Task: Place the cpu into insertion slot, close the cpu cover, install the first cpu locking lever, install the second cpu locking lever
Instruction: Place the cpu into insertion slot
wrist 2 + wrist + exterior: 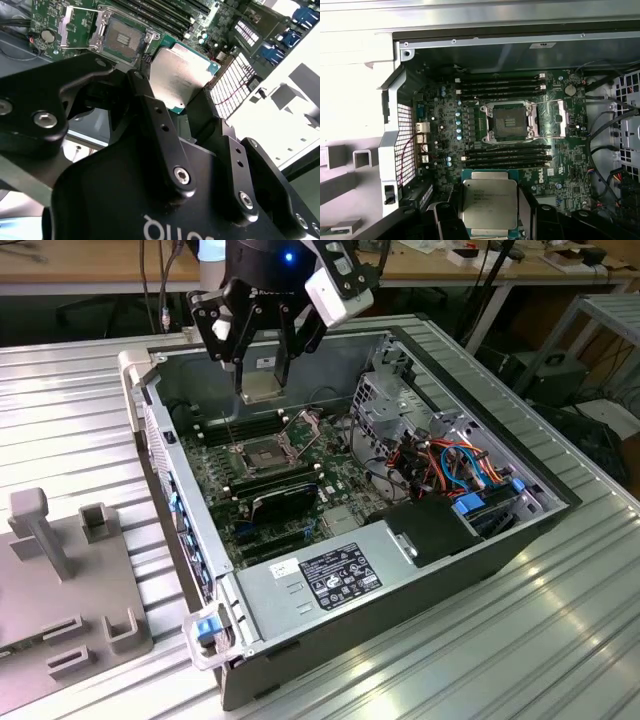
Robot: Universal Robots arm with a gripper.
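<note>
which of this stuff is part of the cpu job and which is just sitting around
For the job:
gripper, shut on the cpu chip
socket, bare
cover frame, swung open beside the socket

Just there:
memory slots
power supply
orange and blue cables
grey holder blocks outside the case

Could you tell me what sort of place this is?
Probably a robotics lab: an open computer case on a ribbed metal table, cluttered workbenches behind, the robot's jaws holding the cpu.
</note>
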